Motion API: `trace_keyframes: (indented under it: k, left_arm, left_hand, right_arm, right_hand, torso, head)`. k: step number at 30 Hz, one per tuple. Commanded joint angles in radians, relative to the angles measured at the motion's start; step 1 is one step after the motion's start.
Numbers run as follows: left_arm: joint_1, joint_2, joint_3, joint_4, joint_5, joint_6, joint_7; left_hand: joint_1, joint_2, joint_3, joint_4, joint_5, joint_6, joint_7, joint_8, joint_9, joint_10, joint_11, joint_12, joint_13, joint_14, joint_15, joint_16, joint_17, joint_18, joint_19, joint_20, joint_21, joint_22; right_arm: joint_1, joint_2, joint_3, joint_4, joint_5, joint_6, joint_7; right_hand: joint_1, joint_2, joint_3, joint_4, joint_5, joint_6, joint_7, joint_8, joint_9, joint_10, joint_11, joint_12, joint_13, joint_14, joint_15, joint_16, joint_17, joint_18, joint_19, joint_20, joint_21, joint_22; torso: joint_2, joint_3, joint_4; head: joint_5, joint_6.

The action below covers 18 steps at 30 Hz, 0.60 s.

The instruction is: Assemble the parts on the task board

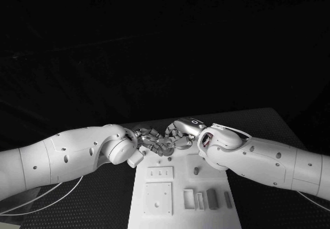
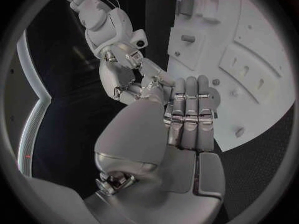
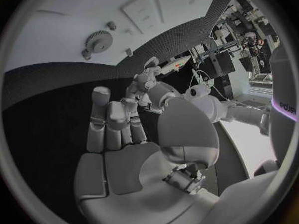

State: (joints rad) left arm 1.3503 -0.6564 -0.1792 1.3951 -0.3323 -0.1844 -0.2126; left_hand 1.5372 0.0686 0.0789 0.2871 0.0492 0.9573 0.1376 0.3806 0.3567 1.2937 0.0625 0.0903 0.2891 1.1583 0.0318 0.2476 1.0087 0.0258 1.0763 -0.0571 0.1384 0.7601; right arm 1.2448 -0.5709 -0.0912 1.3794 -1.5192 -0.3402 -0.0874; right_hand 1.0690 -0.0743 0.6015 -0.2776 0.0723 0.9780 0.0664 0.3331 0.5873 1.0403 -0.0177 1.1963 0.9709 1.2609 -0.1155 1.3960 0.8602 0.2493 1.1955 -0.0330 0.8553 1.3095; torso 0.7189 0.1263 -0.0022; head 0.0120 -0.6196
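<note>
Task board: a white plate (image 1: pixel 180 200) is laid on the black tabletop (image 1: pixel 261 138), reaching from the near edge to just under the two hands; raised square blocks, slots and small pegs are seen on it.
Parts: a toothed gear (image 3: pixel 98 41) is seen lying on the board's far portion.
Left hand (image 1: pixel 146 138): fingers are met with the other hand's above the board's far end; whether anything is pinched cannot be told.
Right hand (image 1: pixel 180 135): fingers are curled toward the left hand; a hold cannot be told.
Open room: bare tabletop is seen at both long sides of the board.
</note>
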Motion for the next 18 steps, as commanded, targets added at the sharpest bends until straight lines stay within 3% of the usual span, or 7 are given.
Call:
trace_keyframes:
  k: [1,13,18]
  left_arm:
    - [0.004,0.003,0.004,0.002,0.016,-0.017,0.037]
    - [0.003,0.002,0.004,0.000,0.013,-0.012,0.032]
    - [0.002,0.002,0.004,0.001,0.002,0.001,0.028]
  left_hand:
    - [0.011,0.002,0.006,0.001,0.003,0.029,-0.016,0.008,0.005,0.013,-0.001,0.008,0.004,0.010,-0.004,0.009,0.009,0.002,0.002,-0.008,-0.003,0.003]
    - [-0.020,0.023,0.002,0.003,0.002,0.073,-0.038,0.031,0.042,0.059,-0.023,0.031,0.044,0.035,-0.024,0.054,0.054,-0.004,0.029,-0.031,0.016,0.031]
    - [-0.028,0.024,0.004,0.001,0.002,0.086,-0.049,0.048,0.084,0.074,-0.036,0.059,0.080,0.044,-0.036,0.098,0.081,-0.006,0.044,-0.045,0.034,0.058]
  right_arm:
    - [-0.005,0.003,-0.003,0.005,-0.009,0.034,0.016]
    - [-0.009,0.001,-0.003,0.005,-0.009,0.031,0.016]
    - [-0.010,0.002,-0.003,0.005,-0.009,0.031,0.016]
  right_hand:
    - [-0.007,-0.004,0.006,0.000,0.004,0.036,0.025,0.002,-0.001,0.008,-0.001,-0.005,-0.001,-0.001,-0.008,0.004,-0.001,0.012,0.001,-0.004,0.006,0.014]
    - [-0.008,-0.003,0.006,0.001,0.004,0.036,0.025,0.002,0.000,0.008,-0.001,-0.005,-0.001,0.000,-0.008,0.004,-0.001,0.012,0.001,-0.004,0.006,0.014]
    - [-0.009,-0.003,0.006,0.001,0.004,0.037,0.025,0.002,0.000,0.009,-0.001,-0.005,-0.001,0.000,-0.008,0.004,-0.001,0.012,0.002,-0.005,0.006,0.014]
  torso:
    - [0.000,0.0002,-0.0005]
    - [0.000,0.0000,0.0000]
    - [0.000,0.0002,-0.0003]
  head:
    - [0.001,-0.001]
    - [0.001,-0.003]
    - [0.001,-0.005]
